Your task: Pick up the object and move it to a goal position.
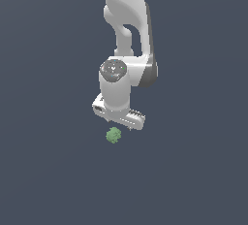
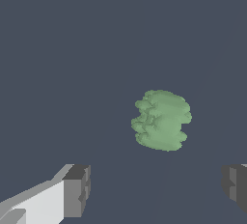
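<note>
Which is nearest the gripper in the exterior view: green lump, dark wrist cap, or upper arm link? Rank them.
From the gripper:
1. green lump, just below it, not held.
2. dark wrist cap, above.
3. upper arm link, at the frame's top.

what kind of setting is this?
Likely a bare simulated test scene: flat, featureless dark grey-blue ground, a cleanly rendered white arm with its gripper open, and one pale-green lump.

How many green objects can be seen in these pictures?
1. A single pale-green lump lies on the dark floor just below the gripper; the wrist view shows it ahead of the open fingers. Nothing suggests another hidden.
</note>
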You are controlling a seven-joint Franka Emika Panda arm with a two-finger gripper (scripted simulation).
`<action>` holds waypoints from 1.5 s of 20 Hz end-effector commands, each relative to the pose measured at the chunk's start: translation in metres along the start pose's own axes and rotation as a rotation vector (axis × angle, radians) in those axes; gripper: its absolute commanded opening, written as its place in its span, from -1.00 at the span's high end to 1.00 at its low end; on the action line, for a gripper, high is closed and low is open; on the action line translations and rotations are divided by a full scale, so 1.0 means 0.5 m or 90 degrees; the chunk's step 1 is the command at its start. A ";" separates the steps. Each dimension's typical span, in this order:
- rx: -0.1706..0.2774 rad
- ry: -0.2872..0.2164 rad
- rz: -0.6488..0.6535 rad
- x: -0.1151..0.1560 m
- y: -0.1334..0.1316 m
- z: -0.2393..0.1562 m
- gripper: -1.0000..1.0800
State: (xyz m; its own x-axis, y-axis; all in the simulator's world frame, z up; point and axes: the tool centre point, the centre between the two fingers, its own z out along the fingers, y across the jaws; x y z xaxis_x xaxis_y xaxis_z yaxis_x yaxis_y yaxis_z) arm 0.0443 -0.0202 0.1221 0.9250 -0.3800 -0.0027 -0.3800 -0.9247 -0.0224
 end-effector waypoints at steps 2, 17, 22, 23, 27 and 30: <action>-0.005 0.001 0.057 0.019 0.017 0.019 -0.92; -0.014 0.003 0.142 0.045 0.044 0.050 -0.92; -0.014 0.003 0.143 0.045 0.045 0.077 -0.92; -0.014 0.003 0.143 0.044 0.045 0.087 -0.92; -0.014 0.003 0.145 0.043 0.047 0.130 -0.92; -0.014 0.003 0.145 0.044 0.047 0.147 -0.92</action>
State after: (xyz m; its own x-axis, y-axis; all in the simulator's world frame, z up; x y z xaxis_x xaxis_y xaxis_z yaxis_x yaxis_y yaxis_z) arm 0.0554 -0.0488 0.0519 0.8155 -0.5787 -0.0014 -0.5787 -0.8155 0.0009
